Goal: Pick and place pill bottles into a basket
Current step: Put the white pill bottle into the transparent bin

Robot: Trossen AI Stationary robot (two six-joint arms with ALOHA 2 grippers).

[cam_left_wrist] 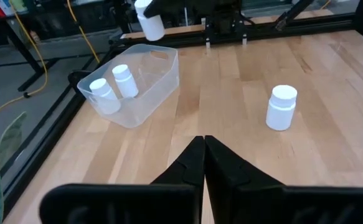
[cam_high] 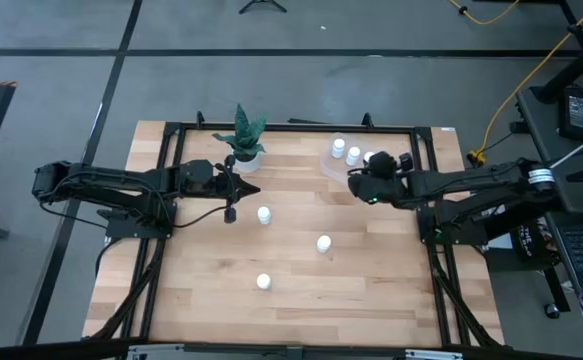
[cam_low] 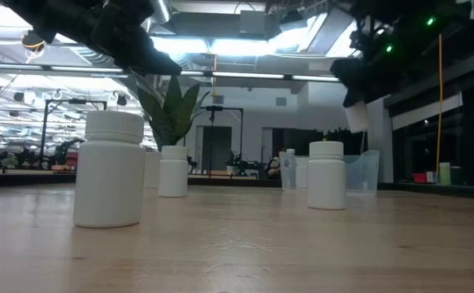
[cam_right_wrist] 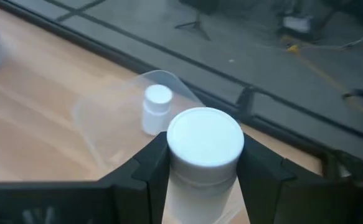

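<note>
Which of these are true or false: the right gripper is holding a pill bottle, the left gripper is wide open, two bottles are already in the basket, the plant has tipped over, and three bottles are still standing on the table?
1. The right gripper holds a pill bottle: true.
2. The left gripper is wide open: false, it is shut and empty.
3. Two bottles sit in the basket: true.
4. The plant has tipped over: false, it stands upright.
5. Three bottles stand loose on the table: true.
</note>
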